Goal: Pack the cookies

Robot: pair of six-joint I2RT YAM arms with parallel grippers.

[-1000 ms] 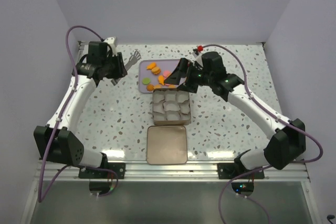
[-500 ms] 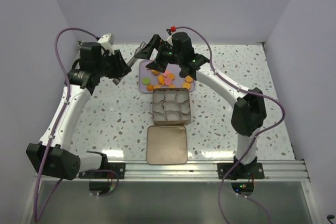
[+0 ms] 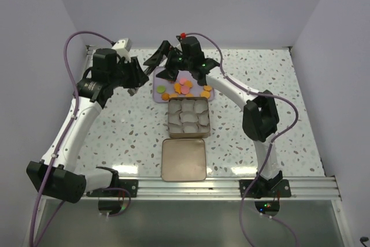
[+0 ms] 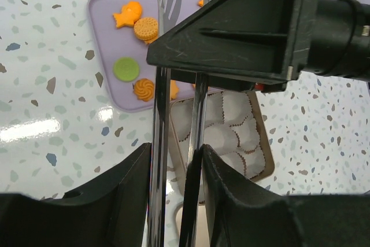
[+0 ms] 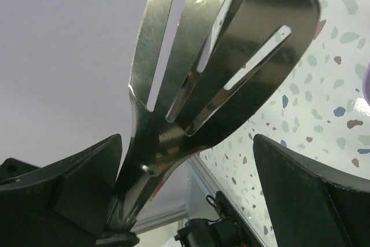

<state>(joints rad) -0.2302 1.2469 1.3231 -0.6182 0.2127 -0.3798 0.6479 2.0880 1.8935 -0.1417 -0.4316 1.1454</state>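
The cookies (image 3: 185, 87), mostly orange with some pink and one green (image 4: 125, 69), lie on a lilac tray (image 3: 157, 73) behind the tin. My left gripper (image 3: 137, 79) is shut on metal tongs (image 4: 157, 143). Both tong arms pass between its fingers (image 4: 231, 201) and point toward the tray. My right gripper (image 3: 162, 65) has reached across the tray and stands open. The tongs' slotted head (image 5: 219, 56) sits between its wide-apart fingers (image 5: 312, 195), and I cannot tell whether either finger touches it. In the left wrist view, one right finger (image 4: 248, 33) crosses over the tongs.
A square metal tin (image 3: 188, 117) lined with white paper cups (image 4: 231, 137) stands just in front of the tray. Its flat lid (image 3: 184, 159) lies nearer the arm bases. The right arm's forearm arches over the tray's right side.
The right arm has swung from the tray's right side across to its left, bringing its open jaws around the tongs' head. The left gripper has shifted slightly, still holding the tongs.
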